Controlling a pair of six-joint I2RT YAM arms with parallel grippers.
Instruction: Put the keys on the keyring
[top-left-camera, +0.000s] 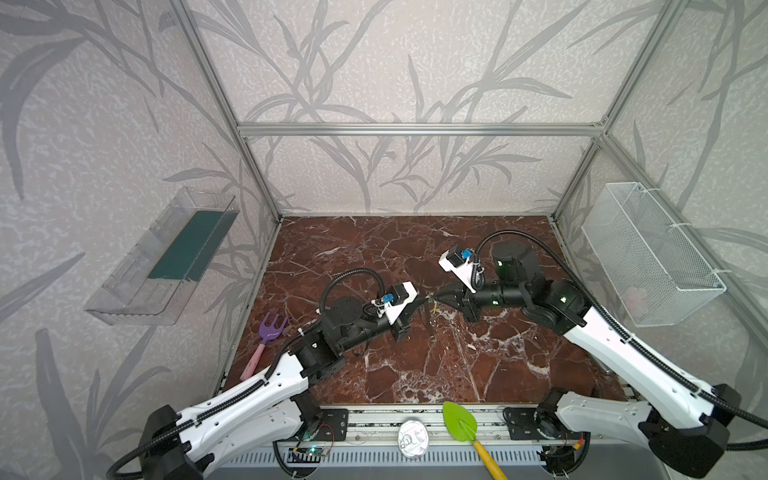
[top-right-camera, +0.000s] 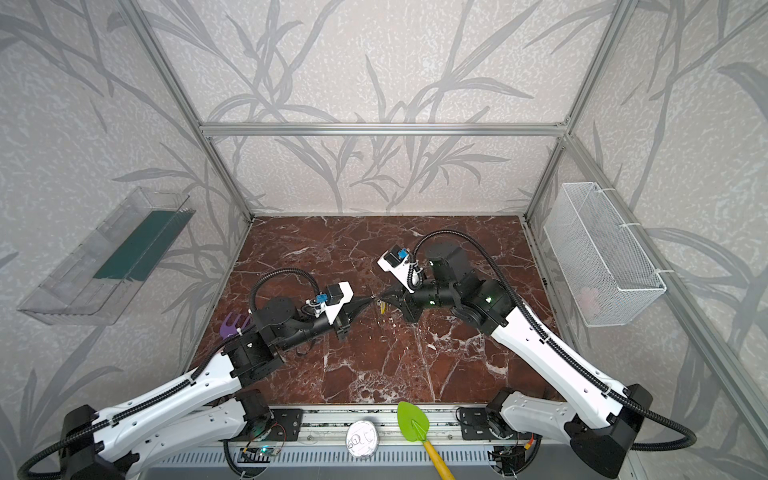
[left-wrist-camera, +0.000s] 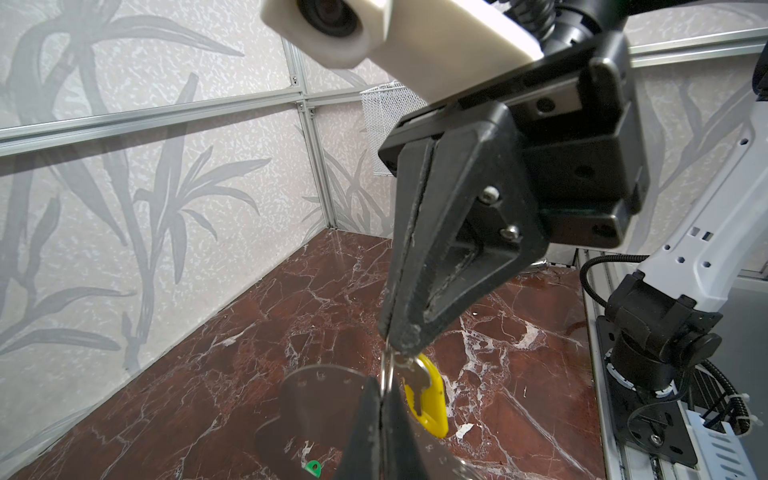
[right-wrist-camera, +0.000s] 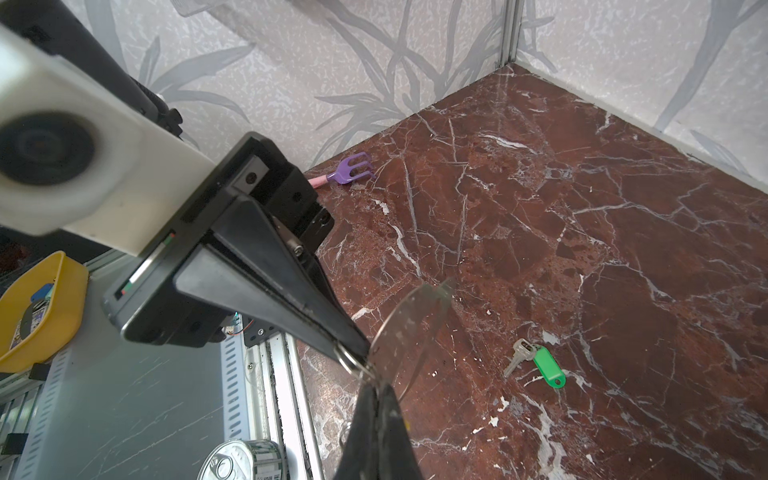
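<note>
1. Left gripper (top-left-camera: 425, 299) and right gripper (top-left-camera: 436, 296) meet tip to tip above the middle of the marble table (top-left-camera: 415, 249), both lifted clear of it.
2. Left jaws: clenched, no gap showing between the fingers (left-wrist-camera: 368, 428) in the left wrist view. A small wire ring (left-wrist-camera: 388, 370) comes out from between their tips.
3. Right jaws: also clenched, with the fingers (right-wrist-camera: 365, 432) pressed together. The same wire ring reaches up to their tip, so both grippers pinch it from opposite sides.
4. Yellow-tagged key (left-wrist-camera: 430, 401) hangs off the wire ring just under the two tips, in the air. In both top views it shows as a yellow sliver.
5. Keyring plate (right-wrist-camera: 415, 324): grey, off the table, tilted, with its upper edge at the pinch point. Cannot tell which jaws carry it, or whether the wire ring passes through one of its holes.
6. Green-tagged key (right-wrist-camera: 540, 362) lies flat on the marble near the meeting point, touched by neither gripper.
7. Purple fork toy (top-left-camera: 272, 328) rests at the table's left edge, well apart.
</note>
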